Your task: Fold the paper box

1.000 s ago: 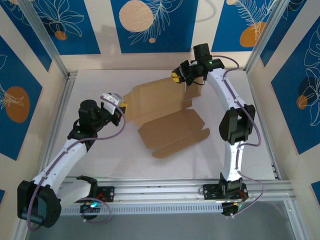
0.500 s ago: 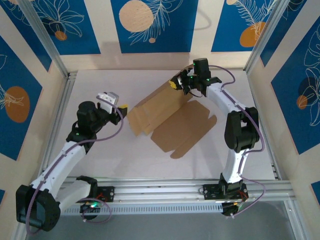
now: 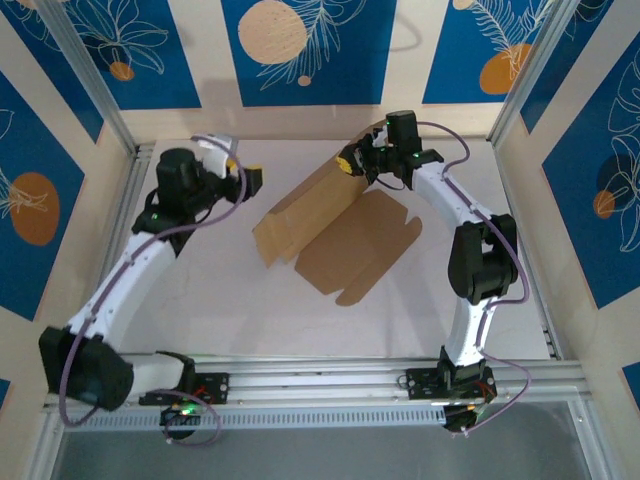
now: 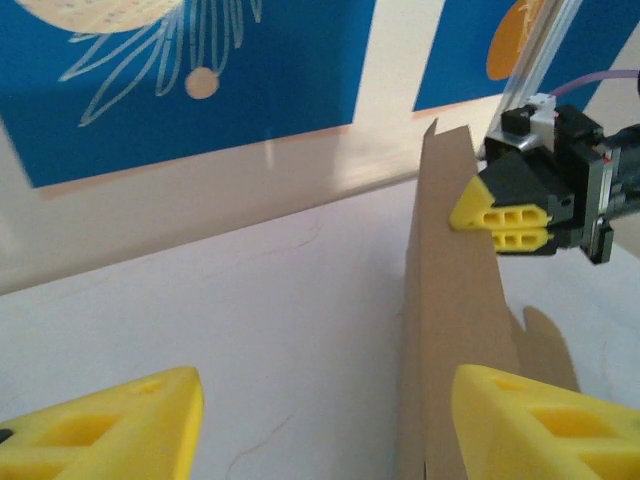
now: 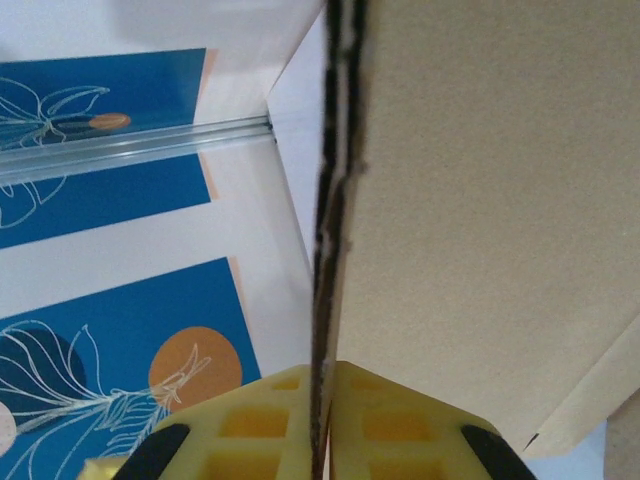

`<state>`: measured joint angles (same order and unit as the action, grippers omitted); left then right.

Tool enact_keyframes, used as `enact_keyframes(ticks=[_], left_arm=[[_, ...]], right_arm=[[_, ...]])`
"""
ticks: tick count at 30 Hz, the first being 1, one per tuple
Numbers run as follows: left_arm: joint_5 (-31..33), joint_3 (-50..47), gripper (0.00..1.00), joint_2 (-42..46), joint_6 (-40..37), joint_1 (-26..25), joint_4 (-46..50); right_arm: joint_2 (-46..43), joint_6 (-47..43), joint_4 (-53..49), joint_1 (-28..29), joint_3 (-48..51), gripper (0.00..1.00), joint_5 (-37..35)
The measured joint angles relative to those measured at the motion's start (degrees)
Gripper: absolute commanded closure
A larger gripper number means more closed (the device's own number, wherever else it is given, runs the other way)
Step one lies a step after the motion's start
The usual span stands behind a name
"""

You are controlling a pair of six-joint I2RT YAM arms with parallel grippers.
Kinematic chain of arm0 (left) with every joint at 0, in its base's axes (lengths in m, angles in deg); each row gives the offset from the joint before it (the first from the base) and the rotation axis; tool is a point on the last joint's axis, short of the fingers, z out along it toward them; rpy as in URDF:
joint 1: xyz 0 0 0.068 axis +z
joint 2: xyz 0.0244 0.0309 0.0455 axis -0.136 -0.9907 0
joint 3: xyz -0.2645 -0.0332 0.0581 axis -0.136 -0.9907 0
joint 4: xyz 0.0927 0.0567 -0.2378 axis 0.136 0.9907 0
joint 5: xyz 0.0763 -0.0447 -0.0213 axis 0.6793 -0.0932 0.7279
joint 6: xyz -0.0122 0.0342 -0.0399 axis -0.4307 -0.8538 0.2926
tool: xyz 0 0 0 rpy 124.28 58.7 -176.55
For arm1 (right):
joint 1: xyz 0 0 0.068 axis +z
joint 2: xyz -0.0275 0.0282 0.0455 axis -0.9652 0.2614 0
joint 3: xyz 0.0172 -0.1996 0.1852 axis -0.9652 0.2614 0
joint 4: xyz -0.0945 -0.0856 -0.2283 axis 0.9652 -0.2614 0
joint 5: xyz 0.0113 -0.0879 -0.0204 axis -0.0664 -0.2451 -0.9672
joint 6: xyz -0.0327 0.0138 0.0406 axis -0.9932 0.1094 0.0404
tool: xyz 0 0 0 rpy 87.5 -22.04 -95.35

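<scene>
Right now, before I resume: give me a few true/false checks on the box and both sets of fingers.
1. The right fingers pinch an edge of the paper box. True.
2. The left fingers are clamped on the box. False: they stand open, gripping nothing.
3. The box lies fully flat on the table. False: one panel stands raised, at the pinched edge.
4. The box is plain brown cardboard. True.

Bright, even overhead light; the flat brown cardboard sheet (image 3: 345,245) throws only a faint shadow on the white tabletop (image 3: 200,290). In the left wrist view, the near yellow plastic fingertips (image 4: 110,425) blur.
</scene>
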<state>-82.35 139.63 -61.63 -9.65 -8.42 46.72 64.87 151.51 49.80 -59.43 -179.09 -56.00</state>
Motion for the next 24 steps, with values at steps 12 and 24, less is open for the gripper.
enact_keyframes(ticks=[12, 24], left_arm=[[-11.6, 20.9, 0.32, -23.8, 5.4, -1.4, 14.8], [-18.3, 30.3, 0.32, -28.0, 7.6, -3.3, 22.4]], right_arm=[[6.8, -7.1, -10.8, 0.5, -11.7, 0.85, 2.8], [11.8, -12.5, -19.5, 1.5, -20.7, 0.82, 3.6]])
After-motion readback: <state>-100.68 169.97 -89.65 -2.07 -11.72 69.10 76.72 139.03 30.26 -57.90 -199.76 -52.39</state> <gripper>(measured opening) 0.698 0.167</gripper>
